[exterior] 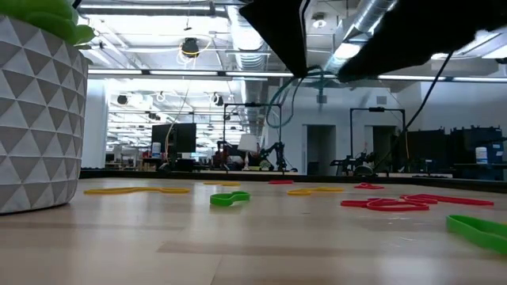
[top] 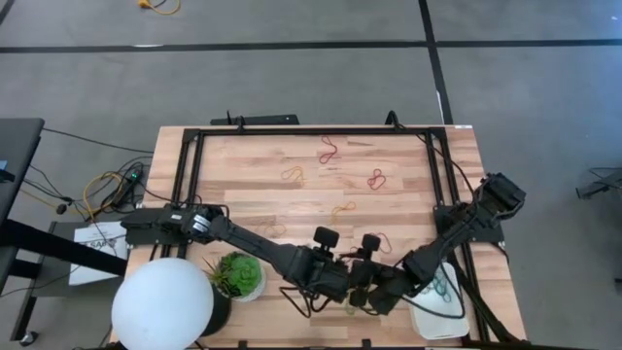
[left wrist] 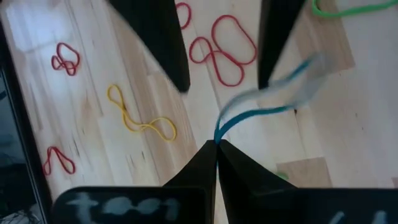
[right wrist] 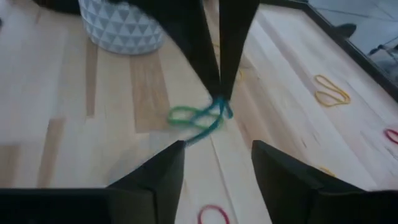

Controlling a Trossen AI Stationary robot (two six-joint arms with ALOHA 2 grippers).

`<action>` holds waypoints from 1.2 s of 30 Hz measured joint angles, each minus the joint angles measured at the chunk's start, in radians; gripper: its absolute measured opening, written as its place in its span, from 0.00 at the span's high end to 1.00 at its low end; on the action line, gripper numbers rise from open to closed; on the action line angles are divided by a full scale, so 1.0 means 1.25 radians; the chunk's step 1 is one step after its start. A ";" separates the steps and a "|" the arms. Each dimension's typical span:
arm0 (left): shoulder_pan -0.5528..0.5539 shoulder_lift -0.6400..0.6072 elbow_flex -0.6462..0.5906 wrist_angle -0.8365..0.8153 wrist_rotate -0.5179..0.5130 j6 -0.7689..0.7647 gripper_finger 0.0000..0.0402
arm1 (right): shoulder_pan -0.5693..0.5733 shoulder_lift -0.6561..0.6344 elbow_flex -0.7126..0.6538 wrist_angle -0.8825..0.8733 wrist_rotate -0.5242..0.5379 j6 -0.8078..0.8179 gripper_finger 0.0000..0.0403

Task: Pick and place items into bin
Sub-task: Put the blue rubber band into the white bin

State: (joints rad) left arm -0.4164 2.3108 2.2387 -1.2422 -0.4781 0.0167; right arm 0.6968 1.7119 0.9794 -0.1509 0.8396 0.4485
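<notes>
Left hand (left wrist: 216,144) pinching teal band (left wrist: 261,112) | right hand (right wrist: 217,152) open | bin (top: 439,313): bands inside

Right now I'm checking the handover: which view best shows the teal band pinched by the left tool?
The left wrist view: the left tool is shut on the teal band. The right wrist view shows it blurred, with a green band. The low view shows it dangling overhead; the high view hides it.
</notes>
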 joint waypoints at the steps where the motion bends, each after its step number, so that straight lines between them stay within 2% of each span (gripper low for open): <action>1: 0.000 0.000 0.000 0.000 -0.001 -0.004 1.00 | -0.004 0.000 0.000 0.013 -0.010 -0.009 0.52; 6: 0.000 0.000 0.000 0.007 -0.014 -0.004 1.00 | -0.007 0.000 0.000 0.058 -0.027 -0.031 0.50; 15: -0.002 -0.001 0.000 0.011 -0.030 -0.002 1.00 | -0.034 0.000 0.000 0.067 -0.030 -0.034 0.55; 19: -0.002 -0.001 0.000 0.014 -0.034 -0.006 1.00 | -0.035 0.000 -0.001 0.067 -0.031 -0.033 0.61; 27: -0.004 -0.001 -0.001 0.020 -0.032 -0.009 1.00 | -0.048 0.000 -0.001 0.068 -0.027 -0.034 0.83; 31: -0.004 -0.002 -0.001 0.018 -0.032 -0.012 1.00 | -0.058 0.000 -0.001 0.073 -0.027 -0.034 0.85; 36: -0.004 -0.002 -0.001 0.017 -0.033 -0.023 1.00 | -0.061 0.000 -0.001 0.078 -0.026 -0.034 0.82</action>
State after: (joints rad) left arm -0.4217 2.3081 2.2375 -1.2205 -0.5192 -0.0123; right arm 0.6201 1.7123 0.9783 -0.0532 0.8066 0.4061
